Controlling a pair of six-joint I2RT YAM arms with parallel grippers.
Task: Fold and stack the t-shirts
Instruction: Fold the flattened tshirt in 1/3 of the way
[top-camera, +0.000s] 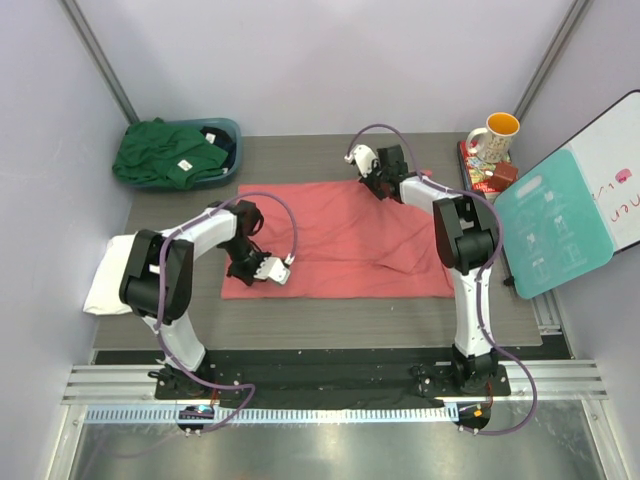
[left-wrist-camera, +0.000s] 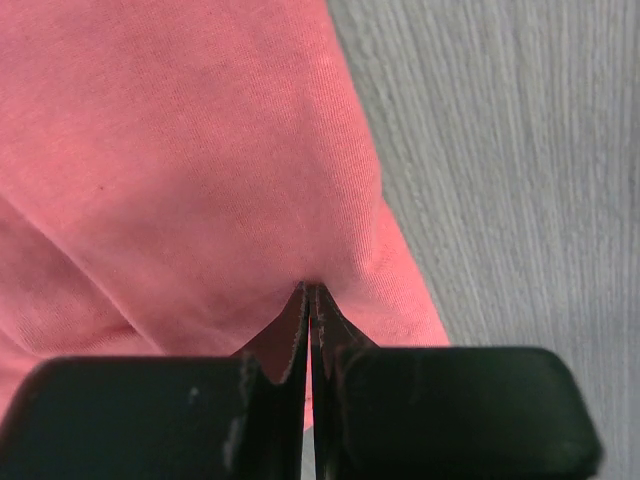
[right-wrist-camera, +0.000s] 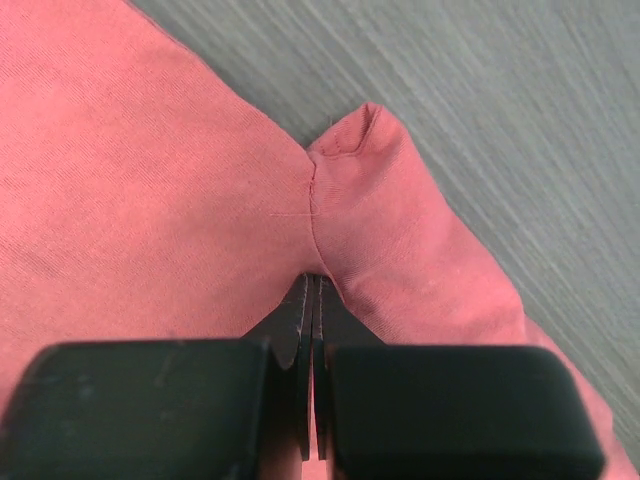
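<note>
At centre frame of the overhead view, the red shirt (top-camera: 340, 240) is lying spread across the table (top-camera: 330, 310), rumpling toward its right side. The left claw (left-wrist-camera: 310, 292) is pinching a tuck of cloth at the shirt's lower-left edge, jaws fully closed on it. The right claw (right-wrist-camera: 312, 280) is likewise clamping tight on cloth beside a hemmed corner at the upper-right edge. The green shirt (top-camera: 165, 150) is sitting in the tub (top-camera: 232, 130) at upper left, and the white shirt (top-camera: 105, 290) is lying at far left under the left arm. The shirt looks to be still getting straightened out. To do it well, both claws should be lifting together, holding the cloth taut between them, drawing out the rumples and laying it flat before letting go.
</note>
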